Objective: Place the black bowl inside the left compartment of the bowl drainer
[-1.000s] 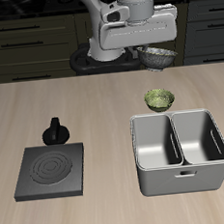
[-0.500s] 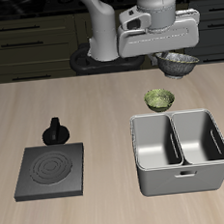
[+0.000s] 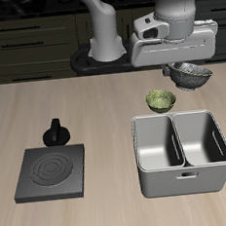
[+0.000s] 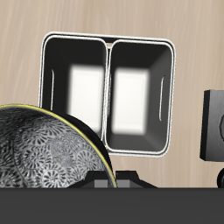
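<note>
Exterior view: the two-finger gripper (image 3: 184,67) grasps the small dark mottled black bowl (image 3: 188,73) in the air, behind the grey metal two-bin bowl drainer (image 3: 185,179) and beside an olive-green bowl (image 3: 161,100).
Wrist view: the bowl (image 4: 44,162) looms close, the drainer (image 4: 108,45) beyond it

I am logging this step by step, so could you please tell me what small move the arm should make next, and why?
Probably carry the black bowl forward until it hangs over the left compartment of the bowl drainer. The gripper holds it aloft behind the drainer's back rim, above the table, near the olive-green bowl; both bins look empty.
</note>
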